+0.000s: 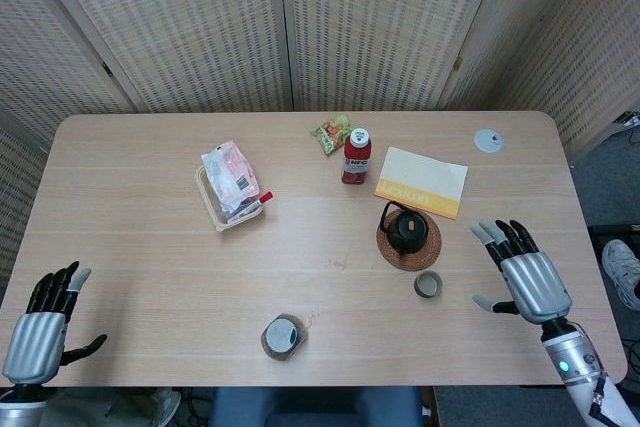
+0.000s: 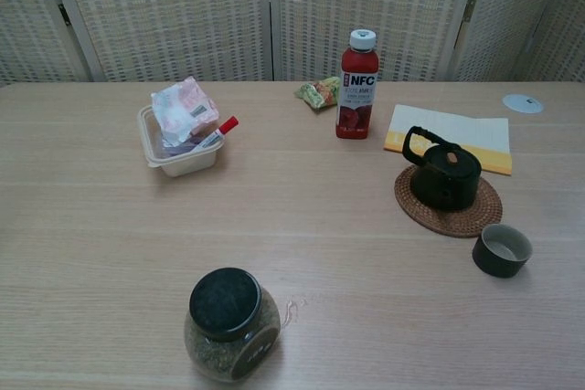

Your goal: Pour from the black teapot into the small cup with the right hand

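Note:
The black teapot (image 1: 404,230) (image 2: 444,174) stands on a round woven coaster (image 1: 423,253) (image 2: 473,216) right of the table's middle. The small dark cup (image 1: 429,284) (image 2: 502,249) sits on the table just in front and right of the coaster. My right hand (image 1: 523,272) hovers over the table to the right of the cup, fingers spread, holding nothing. My left hand (image 1: 42,321) is at the front left corner, fingers apart and empty. Neither hand shows in the chest view.
A red NFC bottle (image 1: 356,156) (image 2: 357,85) and a yellow-edged booklet (image 1: 422,182) (image 2: 450,134) lie behind the teapot. A snack packet (image 1: 331,134), a plastic box of packets (image 1: 229,187) (image 2: 183,126), a dark-lidded jar (image 1: 283,336) (image 2: 230,324) and a small white disc (image 1: 488,141) are also on the table.

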Motion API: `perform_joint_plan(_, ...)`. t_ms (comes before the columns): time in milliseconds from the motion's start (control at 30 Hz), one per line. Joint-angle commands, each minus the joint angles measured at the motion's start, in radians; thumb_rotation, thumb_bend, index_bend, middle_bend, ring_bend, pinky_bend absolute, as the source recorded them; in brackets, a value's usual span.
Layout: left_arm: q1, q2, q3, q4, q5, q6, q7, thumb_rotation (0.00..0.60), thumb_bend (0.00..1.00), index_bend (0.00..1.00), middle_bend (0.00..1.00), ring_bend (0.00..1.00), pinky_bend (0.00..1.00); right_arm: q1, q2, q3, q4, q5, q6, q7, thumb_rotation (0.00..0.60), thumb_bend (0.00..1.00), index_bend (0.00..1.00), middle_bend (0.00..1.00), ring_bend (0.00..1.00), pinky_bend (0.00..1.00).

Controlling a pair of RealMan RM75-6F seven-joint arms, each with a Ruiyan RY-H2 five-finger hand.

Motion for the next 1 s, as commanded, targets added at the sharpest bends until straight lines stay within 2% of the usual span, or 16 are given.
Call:
perform_joint_plan(33,0.002,0.002,0.0,0.0,0.0,0.004,-0.002,0.6,0.01,0.0,0.0,0.0,0.0,0.078,0.0,0.044,-0.034,0.065,-0.09,-0.055,0.497,0.0,0.02,0.12,0.0,0.0)
perform_joint_plan(267,0.011,0.009,0.001,-0.005,0.001,0.017,-0.004,0.6,0.01,0.0,0.0,0.0,0.0,0.213,-0.055,0.101,-0.036,0.193,-0.24,-0.15,0.496,0.0,0.12,0.24,0.0,0.0)
perform_joint_plan(433,0.018,0.01,0.003,-0.005,0.001,0.024,-0.007,0.6,0.01,0.0,0.0,0.0,0.0,0.317,-0.117,0.133,0.003,0.31,-0.336,-0.218,0.497,0.0,0.12,0.24,0.0,0.0)
perform_joint_plan(700,0.025,0.016,0.003,-0.007,0.001,0.033,-0.01,0.6,0.01,0.0,0.0,0.0,0.0,0.459,-0.22,0.148,0.096,0.475,-0.421,-0.324,0.497,0.0,0.14,0.24,0.0,0.0)
perform_joint_plan(1000,0.033,0.019,0.004,-0.011,-0.001,0.037,-0.007,0.6,0.01,0.0,0.0,0.0,0.0,0.587,-0.325,0.131,0.215,0.619,-0.477,-0.385,0.498,0.0,0.15,0.24,0.0,0.0)
